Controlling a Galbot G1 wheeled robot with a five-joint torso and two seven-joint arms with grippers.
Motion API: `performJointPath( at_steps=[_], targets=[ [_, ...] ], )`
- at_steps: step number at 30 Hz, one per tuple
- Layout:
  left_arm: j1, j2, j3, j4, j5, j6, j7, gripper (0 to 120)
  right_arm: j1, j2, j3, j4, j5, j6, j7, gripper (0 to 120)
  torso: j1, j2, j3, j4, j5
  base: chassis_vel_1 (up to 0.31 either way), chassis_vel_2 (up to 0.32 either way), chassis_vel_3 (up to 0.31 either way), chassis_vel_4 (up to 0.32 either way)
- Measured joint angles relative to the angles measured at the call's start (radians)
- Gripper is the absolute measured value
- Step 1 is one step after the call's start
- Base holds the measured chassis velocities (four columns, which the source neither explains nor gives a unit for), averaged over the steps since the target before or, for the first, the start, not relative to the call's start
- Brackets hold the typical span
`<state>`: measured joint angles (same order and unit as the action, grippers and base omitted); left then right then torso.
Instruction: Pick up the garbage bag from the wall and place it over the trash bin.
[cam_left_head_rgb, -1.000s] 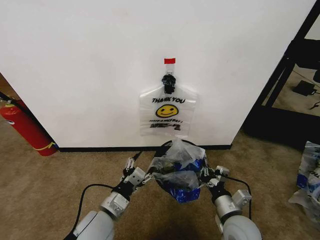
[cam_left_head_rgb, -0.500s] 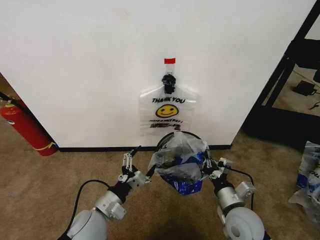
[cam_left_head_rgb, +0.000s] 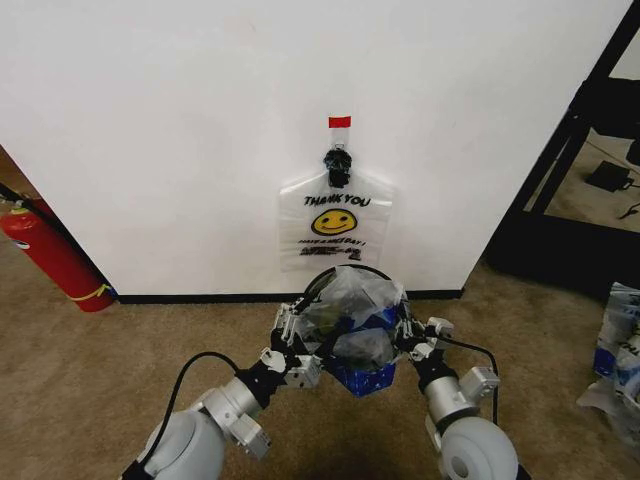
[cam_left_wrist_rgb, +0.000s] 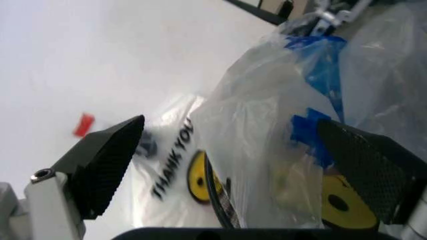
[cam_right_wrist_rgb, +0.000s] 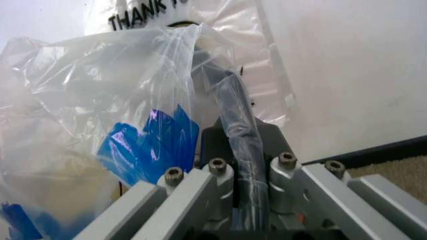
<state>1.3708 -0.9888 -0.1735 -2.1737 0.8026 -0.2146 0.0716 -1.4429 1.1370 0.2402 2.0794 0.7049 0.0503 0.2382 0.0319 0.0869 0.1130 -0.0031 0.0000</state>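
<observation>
1. A garbage bag hangs flat against the white wall from a black clip under a red tape tab. Its yellow smiley face and "THANK YOU" lettering face outward.

2. A second garbage bag — crumpled, translucent, with blue patches — is bunched over the trash bin. The bin stands on the brown carpet just in front of the wall, directly below the hanging bag. Part of the bin's black rim shows as an arc behind the plastic.

3. The left gripper is at the left side of the bunched bag. In the left wrist view its fingers stand spread wide apart, with the plastic lying between them; whether the pads touch the plastic cannot be told.

4. The right gripper is at the right side of the bag. In the right wrist view its fingers are pressed together on a twisted strand of the bag's plastic — a firm pinch.

5. A red fire extinguisher leans against the wall well to the left. A black metal rack stands to the right.
</observation>
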Motion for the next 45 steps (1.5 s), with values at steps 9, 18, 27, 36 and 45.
performJointPath(
  at_steps=[9, 18, 27, 36, 45],
  targets=[
    [-0.042, 0.006, 0.01, 0.018, 0.297, -0.067, -0.016, 100, 0.017, 0.005, -0.002, -0.005, -0.001, 0.001, 0.001, 1, 0.0, 0.0, 0.0, 0.0, 0.0, 0.0, 0.0, 0.0, 0.0],
    [-0.072, 0.027, 0.044, 0.057, 0.453, -0.036, -0.026, 98, 0.037, 0.006, -0.015, -0.008, 0.003, -0.007, 0.002, 1, 0.0, 0.0, 0.0, 0.0, 0.0, 0.0, 0.0, 0.0, 0.0],
    [-0.114, 0.023, 0.084, 0.101, 0.556, 0.042, -0.028, 96, 0.048, 0.012, -0.035, -0.015, -0.005, -0.016, 0.005, 1, 0.0, 0.0, 0.0, 0.0, -0.0001, 0.0, 0.0, 0.0, 0.0],
    [-0.093, 0.048, 0.077, 0.078, 0.486, 0.081, -0.029, 97, 0.062, 0.025, -0.048, -0.048, -0.089, 0.016, 0.019, 1, 0.0, 0.0, 0.0, 0.0, 0.0, 0.0, 0.0, 0.0, 0.0],
    [-0.069, 0.056, 0.073, 0.043, 0.453, 0.09, -0.024, 98, 0.088, 0.049, -0.072, -0.082, -0.15, 0.061, 0.091, 1, 0.0, 0.0, 0.0, 0.0001, 0.0, 0.0, 0.0, 0.0, 0.0]
  ],
)
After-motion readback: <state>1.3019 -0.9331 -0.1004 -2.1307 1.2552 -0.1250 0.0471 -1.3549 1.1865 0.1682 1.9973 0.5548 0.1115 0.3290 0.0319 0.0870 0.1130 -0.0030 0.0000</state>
